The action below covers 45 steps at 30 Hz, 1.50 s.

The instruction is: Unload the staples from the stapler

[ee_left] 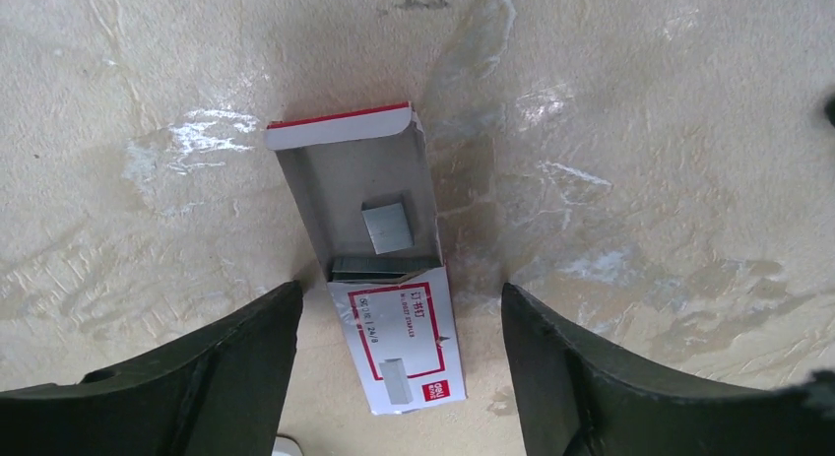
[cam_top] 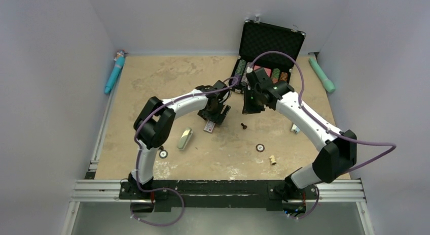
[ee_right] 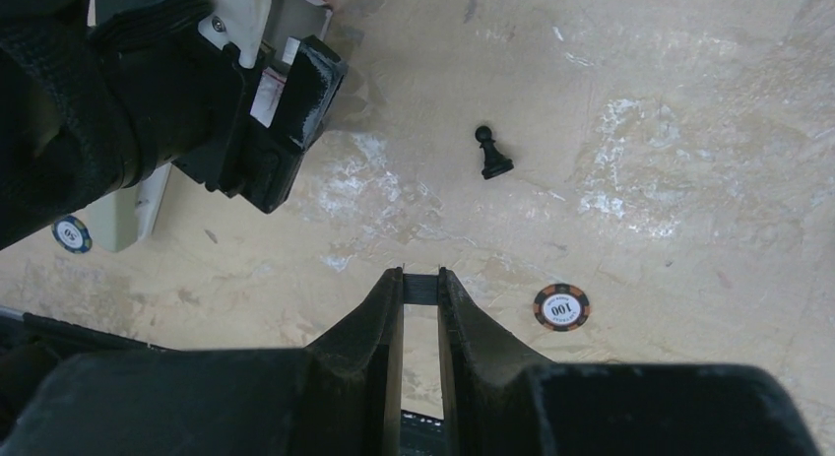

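Between the spread fingers of the left end effector [ee_left: 399,303], a small box [ee_left: 409,343] with a red-and-white label lies on the surface [ee_left: 640,131] with its flap folded open toward 12 o'clock. A short grey strip of the staples [ee_left: 386,227] rests loose on that flap, touching neither finger. More strips show at the box mouth. In the top view the stapler [cam_top: 295,127] lies well apart from the box, at about 8 o'clock from it, near the left forearm and held by nothing. It is too small there to tell whether it is open. The right end effector [ee_right: 421,279] hangs over bare surface, a black pawn [ee_right: 492,156] at its 12 o'clock. Its fingers are drawn almost together, and a dark bit crosses the slit at their tips. Whether that is something pinched cannot be told. The strip is likely featherweight, slick and brittle, apt to snap into pieces, so its long edges should be pinched gently. The stapler looks light, smooth and rounded, likely to skid, and is best taken across its narrow middle.
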Each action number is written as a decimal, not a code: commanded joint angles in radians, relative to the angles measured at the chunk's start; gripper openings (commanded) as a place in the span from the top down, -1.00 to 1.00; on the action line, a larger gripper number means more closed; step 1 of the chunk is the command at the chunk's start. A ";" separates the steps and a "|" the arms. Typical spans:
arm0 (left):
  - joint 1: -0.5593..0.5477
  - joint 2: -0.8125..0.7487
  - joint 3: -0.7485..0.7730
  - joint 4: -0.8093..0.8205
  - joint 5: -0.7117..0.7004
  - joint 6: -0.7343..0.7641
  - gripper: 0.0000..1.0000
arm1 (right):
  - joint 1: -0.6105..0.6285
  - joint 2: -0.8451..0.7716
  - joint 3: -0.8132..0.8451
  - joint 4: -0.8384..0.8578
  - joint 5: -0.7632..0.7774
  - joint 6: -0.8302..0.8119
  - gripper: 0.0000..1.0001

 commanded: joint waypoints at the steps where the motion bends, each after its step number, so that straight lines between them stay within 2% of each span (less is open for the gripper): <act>1: -0.005 0.020 0.017 0.017 -0.007 0.042 -0.48 | -0.006 0.015 0.045 0.030 -0.044 -0.024 1.00; 7: -0.006 0.019 0.012 0.026 -0.006 0.067 -0.04 | -0.010 0.036 0.071 0.009 -0.034 -0.040 1.00; 13: -0.005 -0.064 -0.092 0.085 0.040 0.061 0.12 | -0.034 0.005 0.067 -0.013 0.017 -0.058 1.00; 22: -0.030 -0.240 -0.274 0.133 0.147 0.104 0.09 | -0.048 -0.065 -0.015 -0.024 0.045 -0.052 1.00; 31: -0.122 -0.292 -0.323 0.080 0.162 0.155 0.04 | -0.048 -0.107 -0.069 -0.014 0.029 -0.011 1.00; 33: -0.136 -0.307 -0.333 0.079 0.167 0.157 -0.03 | -0.048 -0.113 -0.074 -0.014 0.038 -0.007 1.00; 35: -0.147 -0.312 -0.329 0.068 0.166 0.154 -0.37 | -0.047 -0.118 -0.078 -0.014 0.043 -0.002 1.00; 38: -0.149 -0.338 -0.319 0.045 0.156 0.132 -0.69 | -0.048 -0.122 -0.082 -0.009 0.042 0.009 1.00; 41: -0.146 -0.405 -0.315 0.036 0.147 0.105 -0.83 | -0.047 -0.121 -0.077 -0.001 0.034 0.017 1.00; 45: -0.140 -0.512 -0.293 -0.020 0.105 0.051 -0.84 | -0.048 -0.100 -0.062 0.020 0.001 0.016 1.00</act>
